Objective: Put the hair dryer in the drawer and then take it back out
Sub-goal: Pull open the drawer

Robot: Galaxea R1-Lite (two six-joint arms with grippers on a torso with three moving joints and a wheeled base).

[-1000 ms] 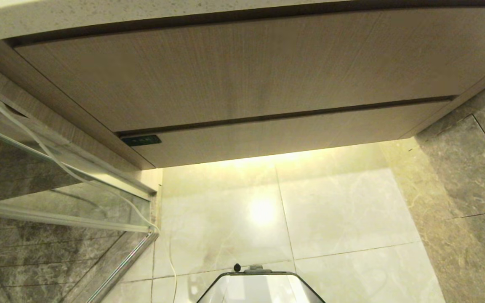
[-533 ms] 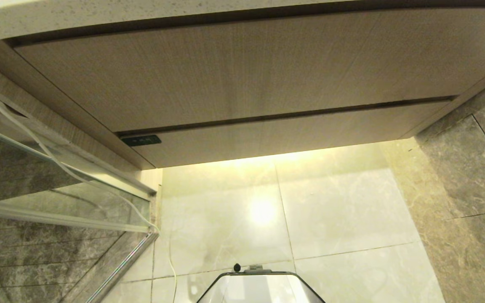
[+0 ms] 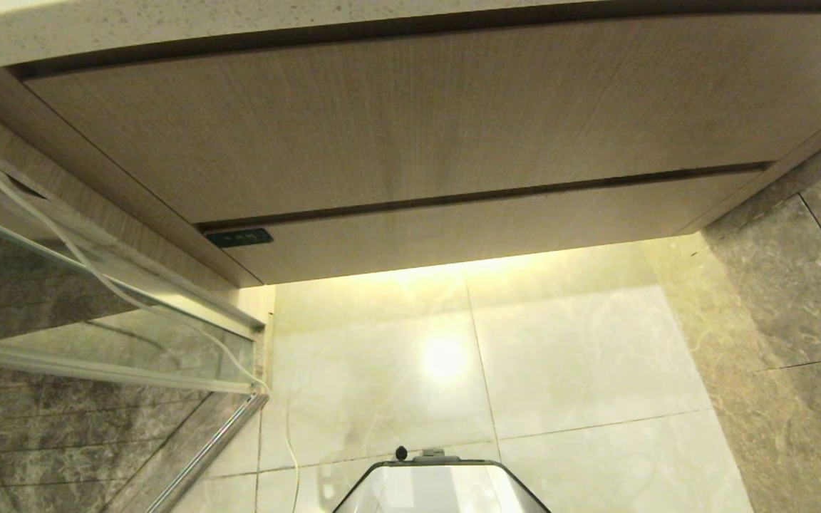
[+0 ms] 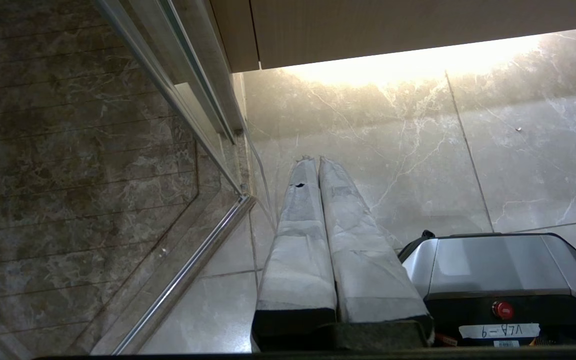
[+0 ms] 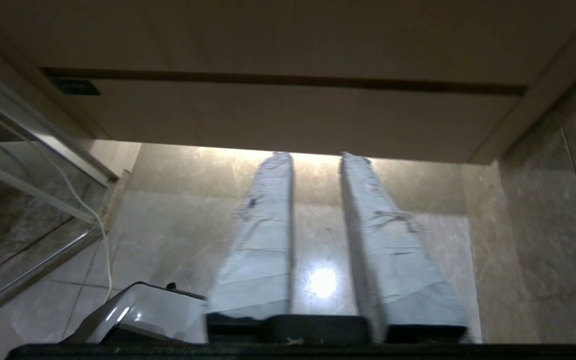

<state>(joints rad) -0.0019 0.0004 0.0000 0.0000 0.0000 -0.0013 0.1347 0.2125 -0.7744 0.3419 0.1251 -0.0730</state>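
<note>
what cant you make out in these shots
- Hair dryer: in no view.
- Drawer inside: hidden behind its closed front in the head view.
- Dark label: its markings too small to read.
- Countertop: cut off by the head view's top edge.
- Right hand: motion-blurred in its wrist view.
- Both hands: outside the head view.

Pale marble floor tiles (image 3: 567, 356) spread out beyond the right gripper (image 5: 316, 159), glossy under a lamp's glare. A thin white cord (image 3: 289, 442) trails across them on that gripper's left, beside the glass partition's metal rail (image 3: 211, 442).
</note>
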